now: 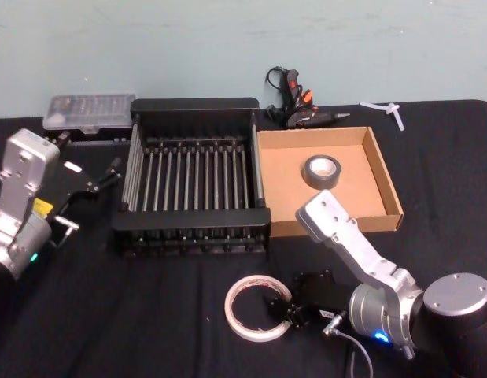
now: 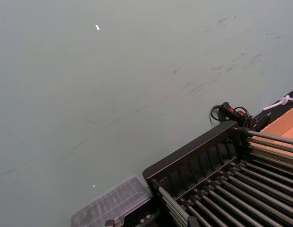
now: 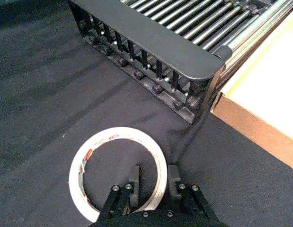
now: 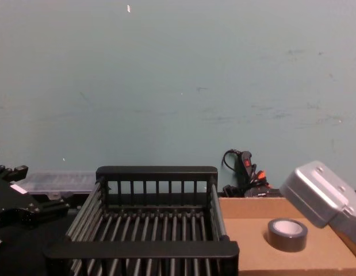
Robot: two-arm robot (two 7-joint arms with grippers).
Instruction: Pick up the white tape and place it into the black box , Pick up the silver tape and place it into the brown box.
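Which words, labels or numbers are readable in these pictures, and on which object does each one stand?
None can be read.
white tape: red printed marks on its inner core, too small and blurred to read.
left gripper: a white label and a yellow label on the arm behind it, both too blurred to read.

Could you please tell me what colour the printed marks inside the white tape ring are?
Red, on the wide flat white tape ring; right wrist view shows it best.
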